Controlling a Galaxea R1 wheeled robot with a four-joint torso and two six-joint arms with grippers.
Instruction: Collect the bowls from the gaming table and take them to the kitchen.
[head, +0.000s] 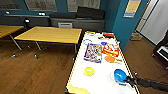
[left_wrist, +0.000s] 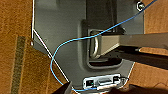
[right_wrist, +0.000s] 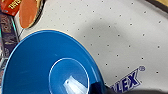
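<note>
A games room in an office is shown: teal walls (head: 113, 15), wooden tables (head: 51, 34), a dark sofa (head: 82, 18), and board game boxes (head: 93, 52) laid on the gaming table (head: 100, 80).

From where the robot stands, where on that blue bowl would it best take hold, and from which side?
Probably the thin rim on the near right side of the blue bowl. It sits upright and open by the gaming table's yellow right edge, and the right gripper is already at that part of the rim. Its smooth round wall gives little else to pinch. The orange paddle lies clear, farther along.
</note>
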